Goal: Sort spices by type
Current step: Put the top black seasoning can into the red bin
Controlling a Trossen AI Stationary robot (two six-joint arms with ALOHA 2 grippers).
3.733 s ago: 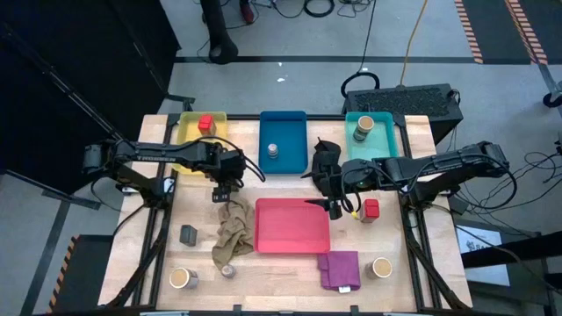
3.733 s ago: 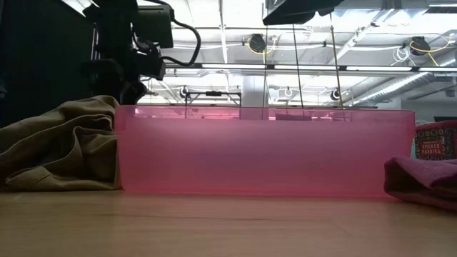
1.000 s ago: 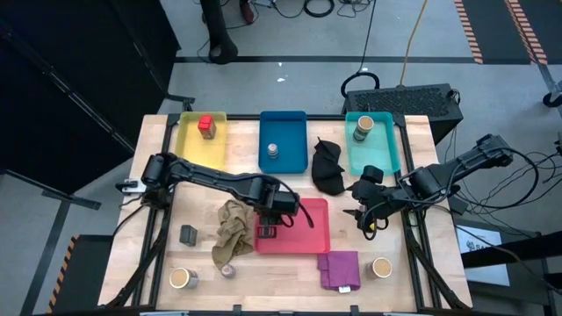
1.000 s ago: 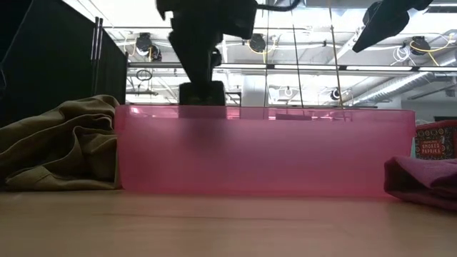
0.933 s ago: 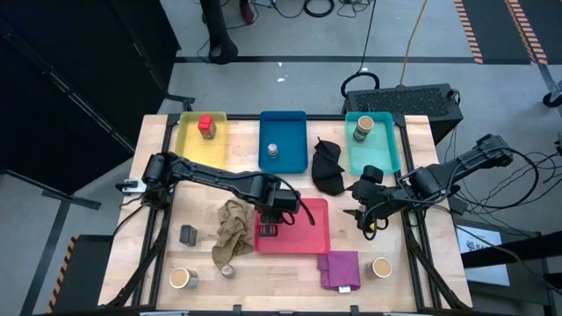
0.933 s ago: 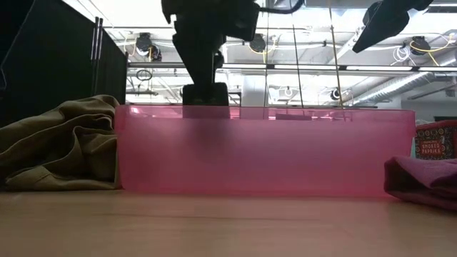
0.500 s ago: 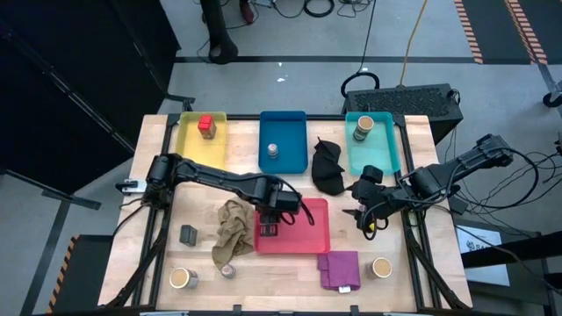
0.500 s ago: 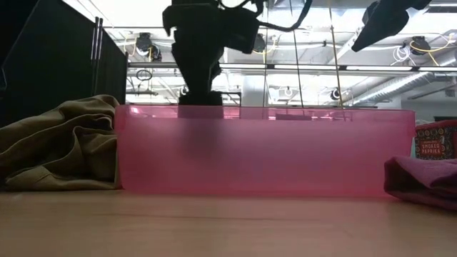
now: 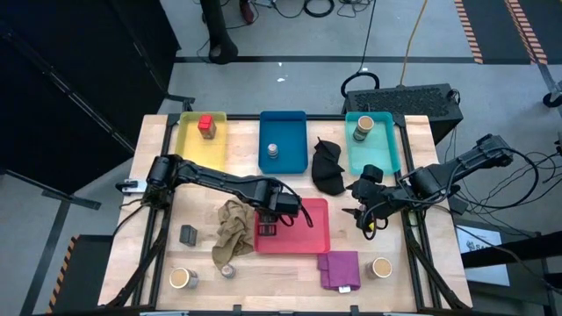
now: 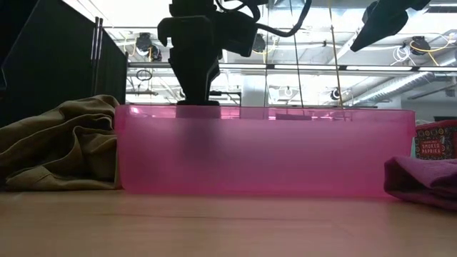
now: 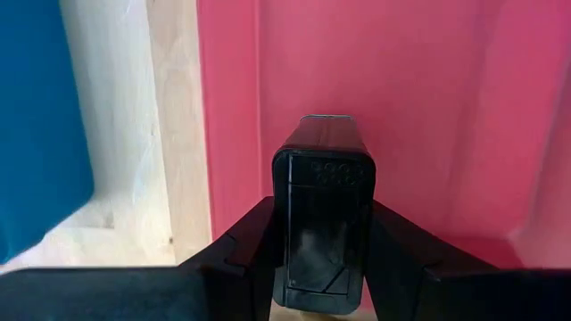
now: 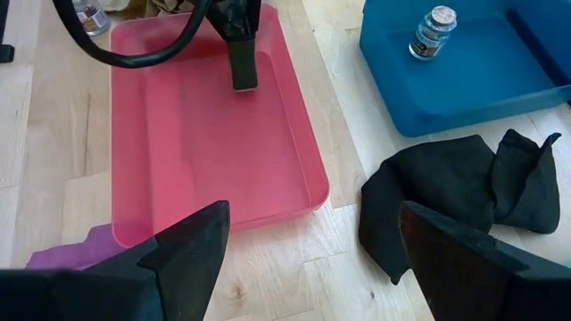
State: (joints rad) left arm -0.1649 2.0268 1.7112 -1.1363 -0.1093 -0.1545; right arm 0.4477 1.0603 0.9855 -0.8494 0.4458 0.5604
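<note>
My left gripper (image 9: 268, 221) reaches down into the left part of the pink tray (image 9: 306, 235), shut on a dark grey rectangular tin (image 11: 323, 214). The low view shows the gripper (image 10: 196, 78) dipping behind the tray's near wall (image 10: 285, 157), which hides the tin's lower end. My right gripper (image 9: 360, 213) hangs open above the table, right of the pink tray, with nothing between its fingers (image 12: 192, 245). A second grey tin (image 9: 188, 234) lies on the table at the left. A red cube (image 10: 435, 143) stands to the tray's right. My left gripper pinches the tin between its two fingers, one on each of two opposite sides (image 11: 287, 245), near its upper end. The fingers come from above and point down. The tin stands upright inside the pink tray; whether its lower end touches the floor I cannot tell.
At the far edge: a yellow tray with a red cube (image 9: 206, 125), a blue tray with a silver tin (image 9: 273, 151), a teal tray with a tan jar (image 9: 363, 129). A black cloth (image 9: 329, 168), beige cloth (image 9: 231, 226), purple cloth (image 9: 340, 269), two tan jars (image 9: 183, 278) (image 9: 381, 267) and a silver tin (image 9: 228, 271) lie about.
My left gripper has sunk a little with the grey tin. In the low view the tin, earlier showing above the pink tray's rim, now stands behind the tray's wall. It has stayed upright.
</note>
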